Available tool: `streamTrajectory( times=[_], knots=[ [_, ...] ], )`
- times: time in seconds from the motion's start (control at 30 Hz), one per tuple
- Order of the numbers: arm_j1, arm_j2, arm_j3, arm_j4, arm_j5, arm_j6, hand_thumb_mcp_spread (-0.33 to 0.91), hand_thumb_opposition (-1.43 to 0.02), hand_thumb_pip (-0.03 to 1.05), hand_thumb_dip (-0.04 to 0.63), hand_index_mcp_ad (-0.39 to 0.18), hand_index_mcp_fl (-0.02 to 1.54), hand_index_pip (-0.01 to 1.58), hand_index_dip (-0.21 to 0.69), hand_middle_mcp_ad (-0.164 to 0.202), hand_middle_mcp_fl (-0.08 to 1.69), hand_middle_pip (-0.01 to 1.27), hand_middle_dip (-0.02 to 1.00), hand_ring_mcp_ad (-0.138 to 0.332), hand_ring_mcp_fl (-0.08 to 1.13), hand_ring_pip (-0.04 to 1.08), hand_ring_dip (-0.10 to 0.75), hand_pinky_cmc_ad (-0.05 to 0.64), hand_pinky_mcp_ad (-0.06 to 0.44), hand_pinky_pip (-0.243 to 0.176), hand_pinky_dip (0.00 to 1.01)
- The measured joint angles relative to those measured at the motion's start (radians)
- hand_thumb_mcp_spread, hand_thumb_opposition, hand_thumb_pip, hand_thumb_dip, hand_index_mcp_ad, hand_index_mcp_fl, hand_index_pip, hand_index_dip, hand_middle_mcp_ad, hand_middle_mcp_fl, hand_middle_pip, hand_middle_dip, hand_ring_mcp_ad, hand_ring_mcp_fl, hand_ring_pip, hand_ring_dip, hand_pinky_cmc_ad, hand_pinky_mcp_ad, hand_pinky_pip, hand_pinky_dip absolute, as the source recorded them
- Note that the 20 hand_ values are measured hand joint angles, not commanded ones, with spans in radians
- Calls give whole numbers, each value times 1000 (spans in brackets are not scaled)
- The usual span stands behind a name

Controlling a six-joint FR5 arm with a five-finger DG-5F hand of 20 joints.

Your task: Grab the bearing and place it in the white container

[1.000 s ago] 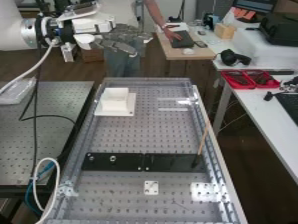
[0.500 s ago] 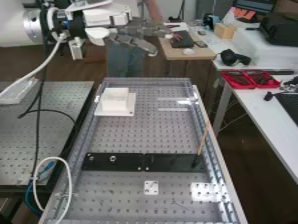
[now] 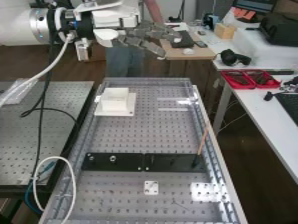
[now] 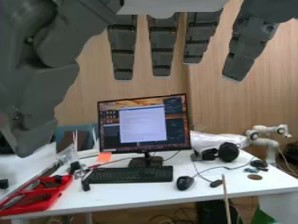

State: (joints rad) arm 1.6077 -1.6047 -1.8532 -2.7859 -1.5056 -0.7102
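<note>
In the high view the hand point(image 3: 145, 38) is held in the air beyond the far end of the bench plate, its fingers straight and apart with nothing among them. The white container point(image 3: 116, 103) stands far below it, near the plate's far left corner. A small metal ring point(image 3: 113, 158), which looks like the bearing, rests on the left part of a black strip, well nearer the camera than the container. Straight, spread fingers and a thumb of the hand point(image 4: 163, 46) hang in the wrist view.
The black strip point(image 3: 174, 162) crosses the perforated plate point(image 3: 126, 135); a thin wooden stick point(image 3: 203, 141) stands at its right end. A small white square point(image 3: 151, 187) lies nearer. Red trays point(image 3: 249, 79) sit on the right-hand table. The wrist view faces a monitor point(image 4: 143, 125) and keyboard point(image 4: 130, 174).
The hand has moved rightward in the high view, with its fingers still straight. The white cable on the arm has shifted along with it. The ring and the container have stayed in place.
</note>
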Motion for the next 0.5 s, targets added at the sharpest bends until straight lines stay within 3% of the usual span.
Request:
streamTrajectory(
  times=[0.5],
  knots=[
    [-48,62,-13,-32,-58,-78,264,-716,417,113,-126,272,105,164,75,134,127,199,131,12,112,87,414,347,-80,340]
  ],
)
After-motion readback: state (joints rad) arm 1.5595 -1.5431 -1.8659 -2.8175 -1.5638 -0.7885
